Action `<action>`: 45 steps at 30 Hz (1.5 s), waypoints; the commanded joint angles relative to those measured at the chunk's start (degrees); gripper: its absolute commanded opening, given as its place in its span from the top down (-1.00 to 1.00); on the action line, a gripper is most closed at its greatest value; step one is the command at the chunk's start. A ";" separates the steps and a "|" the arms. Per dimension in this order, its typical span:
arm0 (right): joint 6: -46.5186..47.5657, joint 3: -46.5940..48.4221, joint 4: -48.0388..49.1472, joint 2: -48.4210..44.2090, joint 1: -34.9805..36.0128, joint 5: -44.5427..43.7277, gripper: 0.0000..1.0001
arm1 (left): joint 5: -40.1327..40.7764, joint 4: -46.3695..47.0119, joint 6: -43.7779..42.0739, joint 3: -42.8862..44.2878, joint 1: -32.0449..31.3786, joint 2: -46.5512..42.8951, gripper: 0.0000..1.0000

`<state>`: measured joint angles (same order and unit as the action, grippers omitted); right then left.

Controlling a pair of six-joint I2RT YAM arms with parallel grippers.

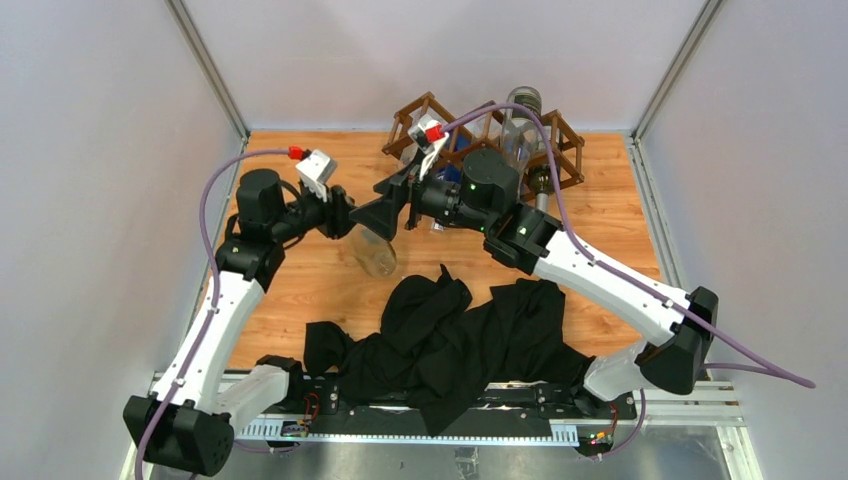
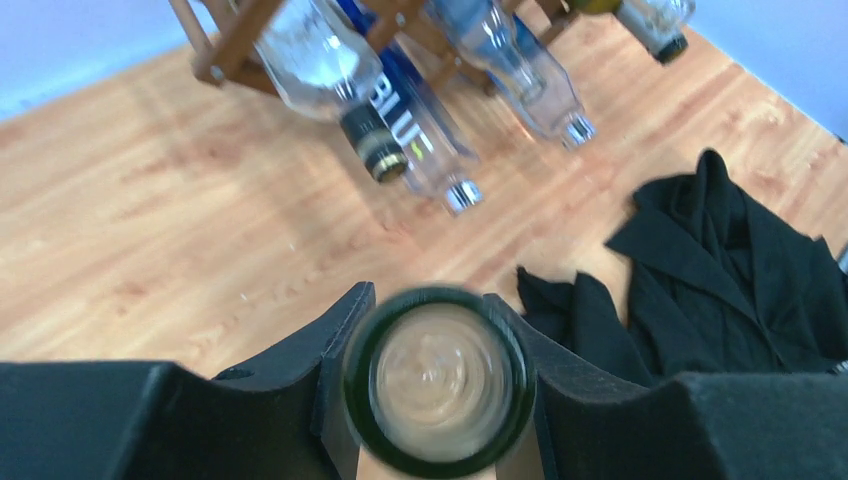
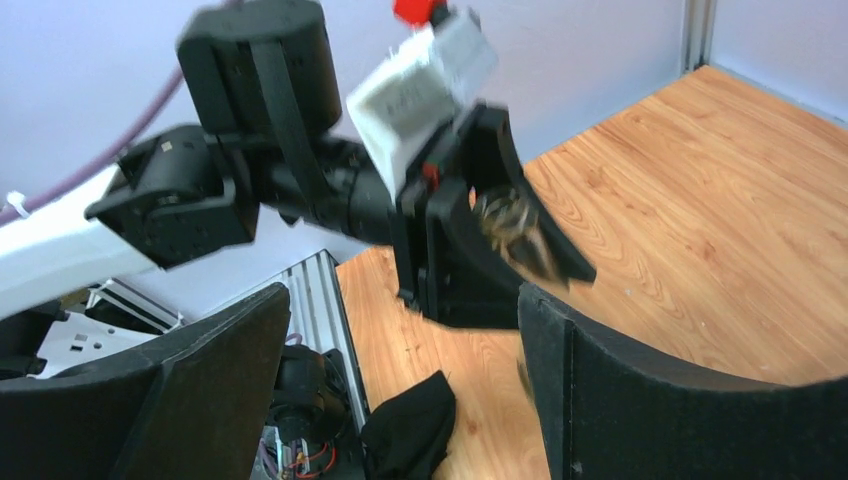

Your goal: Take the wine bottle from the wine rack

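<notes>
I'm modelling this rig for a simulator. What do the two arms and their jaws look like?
The left arm and right arm both have white link shells and black joint housings. A purple cable loops along each to a white camera box with a red plug at the wrist. Small green lights glow on the right arm's joints. The jaws are matte black, broad and wedge-shaped.

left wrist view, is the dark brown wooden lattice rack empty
No, the wooden rack holds a blue glass bottle and clear glass bottles beside it.
</notes>
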<state>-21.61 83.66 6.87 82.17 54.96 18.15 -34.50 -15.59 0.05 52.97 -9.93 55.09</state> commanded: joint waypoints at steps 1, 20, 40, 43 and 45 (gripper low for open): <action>0.63 -3.14 0.34 -4.20 -0.79 -3.99 -0.75 | 2.21 8.21 -5.27 10.43 1.26 3.06 1.00; 2.12 -6.55 -17.63 -15.53 -6.57 -20.44 -0.84 | 11.51 3.33 -12.81 53.73 4.66 43.17 1.00; 1.40 -12.47 -17.71 -21.10 -16.15 -22.82 -0.82 | 7.57 18.37 -5.88 60.71 3.69 59.81 1.00; 1.13 -12.79 -17.99 -20.68 -17.27 -23.31 -0.82 | 6.49 19.71 -6.12 61.06 3.70 61.36 1.00; 1.14 -12.98 -18.23 -20.42 -17.80 -23.34 -0.80 | 6.04 19.79 -6.41 61.01 3.69 62.14 1.00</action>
<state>-19.90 71.70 -10.81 61.52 38.70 -3.77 -25.65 -7.53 -6.68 109.51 -6.17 118.56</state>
